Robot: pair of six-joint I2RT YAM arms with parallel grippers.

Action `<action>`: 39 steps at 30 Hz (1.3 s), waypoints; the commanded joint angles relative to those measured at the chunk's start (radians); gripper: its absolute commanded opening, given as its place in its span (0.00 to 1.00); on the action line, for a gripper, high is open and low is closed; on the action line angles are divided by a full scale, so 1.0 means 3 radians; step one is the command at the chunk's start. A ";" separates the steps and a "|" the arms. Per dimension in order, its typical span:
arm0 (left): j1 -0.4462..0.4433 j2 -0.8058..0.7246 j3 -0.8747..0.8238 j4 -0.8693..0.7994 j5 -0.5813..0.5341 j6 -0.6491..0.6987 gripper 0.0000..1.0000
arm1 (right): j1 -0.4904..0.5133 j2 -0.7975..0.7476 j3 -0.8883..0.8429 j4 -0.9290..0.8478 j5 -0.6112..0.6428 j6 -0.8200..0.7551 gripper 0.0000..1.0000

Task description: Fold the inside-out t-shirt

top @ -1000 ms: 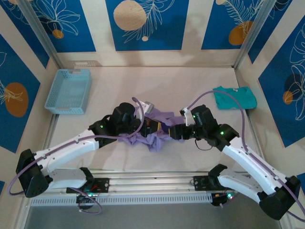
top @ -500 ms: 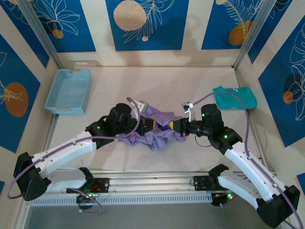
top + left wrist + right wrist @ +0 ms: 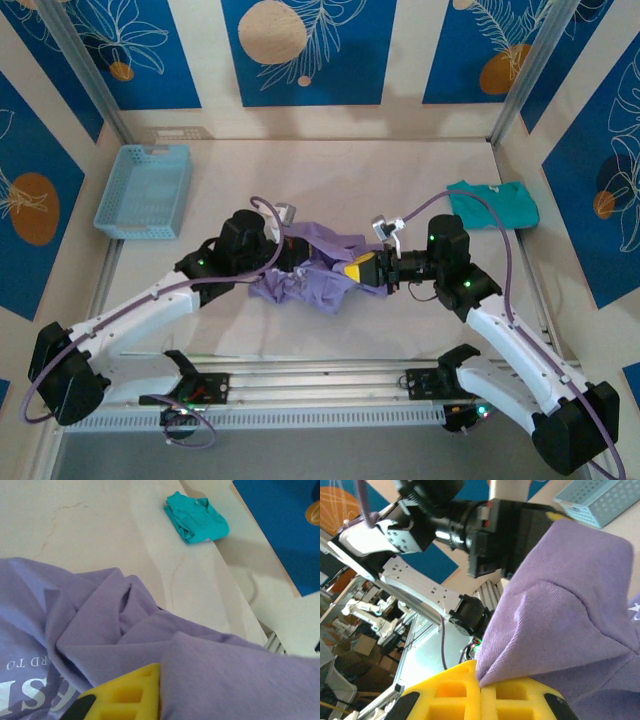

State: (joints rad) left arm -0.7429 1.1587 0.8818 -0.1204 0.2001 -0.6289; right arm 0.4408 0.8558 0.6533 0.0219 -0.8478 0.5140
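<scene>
The inside-out t-shirt (image 3: 312, 276) is a crumpled lavender heap mid-table between both arms, with white lettering (image 3: 20, 692) showing on one panel. My right gripper (image 3: 356, 270) is shut on a fold of it; in the right wrist view both yellow fingers (image 3: 450, 697) meet at the pinch (image 3: 480, 687) where the cloth (image 3: 560, 610) comes out. My left gripper (image 3: 298, 260) is buried in the shirt's left side. In the left wrist view one yellow finger (image 3: 125, 697) shows. Purple cloth (image 3: 235, 680) drapes over the other, so its jaws are unclear.
A light blue basket (image 3: 145, 190) stands at the back left. A small teal shirt (image 3: 492, 205) lies folded at the back right, also in the left wrist view (image 3: 196, 517). Bare tabletop (image 3: 330, 180) stretches behind the heap. The metal frame rail (image 3: 320, 375) runs along the near edge.
The right gripper closed on a fold of the shirt and turned level, its yellow fingers now showing. The left arm drew back slightly to the left, stretching the cloth's upper edge between them.
</scene>
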 commanded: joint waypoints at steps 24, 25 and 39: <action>-0.0004 -0.0456 0.0074 0.0190 0.1438 0.0431 0.64 | 0.0070 0.0103 0.0041 0.0067 0.0436 0.0100 0.00; -0.0022 -0.0387 0.0091 0.0262 0.1501 0.0393 0.63 | 0.0075 0.0106 0.0041 0.0066 0.0439 0.0093 0.00; -0.0086 0.0158 0.0210 0.0641 0.1672 0.0223 0.48 | 0.0111 0.0092 0.0046 0.0049 0.0439 0.0076 0.00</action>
State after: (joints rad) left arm -0.7609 1.1950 0.9089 0.0135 0.6552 -0.5480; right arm 0.4694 0.8886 0.6514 0.0517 -0.7170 0.5320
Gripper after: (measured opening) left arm 0.490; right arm 0.062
